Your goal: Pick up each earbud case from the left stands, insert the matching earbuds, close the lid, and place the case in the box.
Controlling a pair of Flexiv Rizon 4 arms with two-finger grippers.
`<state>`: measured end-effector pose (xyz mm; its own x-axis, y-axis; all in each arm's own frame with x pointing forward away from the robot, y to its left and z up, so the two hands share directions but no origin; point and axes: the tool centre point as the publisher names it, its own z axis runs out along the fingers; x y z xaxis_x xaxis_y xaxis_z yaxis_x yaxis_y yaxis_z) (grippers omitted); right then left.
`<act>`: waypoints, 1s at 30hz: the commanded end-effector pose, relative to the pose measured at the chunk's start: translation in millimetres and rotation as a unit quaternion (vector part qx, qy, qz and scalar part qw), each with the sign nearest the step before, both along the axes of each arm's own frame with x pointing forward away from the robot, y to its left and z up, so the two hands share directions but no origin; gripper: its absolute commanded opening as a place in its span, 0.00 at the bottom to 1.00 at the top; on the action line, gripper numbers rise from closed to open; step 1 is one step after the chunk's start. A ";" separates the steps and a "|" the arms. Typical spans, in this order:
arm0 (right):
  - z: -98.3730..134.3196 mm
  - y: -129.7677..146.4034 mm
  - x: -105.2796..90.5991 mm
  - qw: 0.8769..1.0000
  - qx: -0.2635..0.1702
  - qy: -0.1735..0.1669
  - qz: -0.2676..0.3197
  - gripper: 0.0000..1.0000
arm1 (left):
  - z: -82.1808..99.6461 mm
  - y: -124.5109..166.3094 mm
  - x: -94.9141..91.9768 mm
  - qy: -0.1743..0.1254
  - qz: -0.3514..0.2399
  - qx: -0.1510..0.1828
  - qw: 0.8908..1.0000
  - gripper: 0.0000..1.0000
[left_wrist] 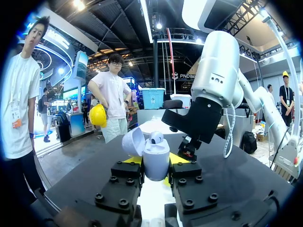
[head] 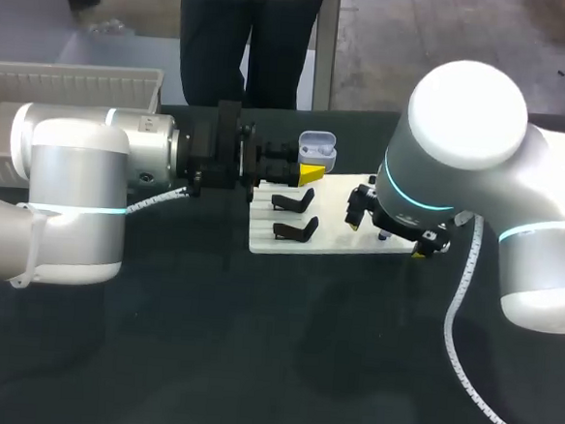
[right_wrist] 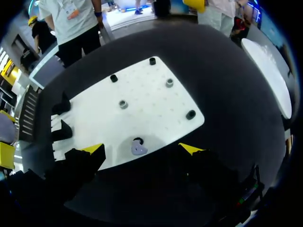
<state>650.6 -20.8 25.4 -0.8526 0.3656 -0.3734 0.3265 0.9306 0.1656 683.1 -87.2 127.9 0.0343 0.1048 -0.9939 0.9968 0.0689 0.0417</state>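
Left gripper point(left_wrist: 156, 174) grips the open earbud case point(left_wrist: 155, 158) above the table point(head: 252, 365), while the right gripper point(right_wrist: 143, 148), fingers wide, hangs over a loose earbud point(right_wrist: 138, 149) on the white board point(right_wrist: 142, 104); insertion appears in hand, calling next for grasping that earbud.

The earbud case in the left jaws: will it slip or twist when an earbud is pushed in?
Probably slippery: the earbud case looks smooth and rounded. Its open lid leans to one side, so a push might twist it.
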 end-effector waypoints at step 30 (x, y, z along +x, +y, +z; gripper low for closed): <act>0.7 4.9 3.1 1.000 0.005 0.024 0.004 0.40 | -1.2 -0.3 -1.7 -0.003 0.004 -0.003 1.000 0.00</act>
<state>651.7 -17.9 26.4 -0.8711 0.3629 -0.3308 0.3253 0.9311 0.1650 683.1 -87.2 127.9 0.0343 0.1048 -0.9939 0.9968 0.0689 0.0417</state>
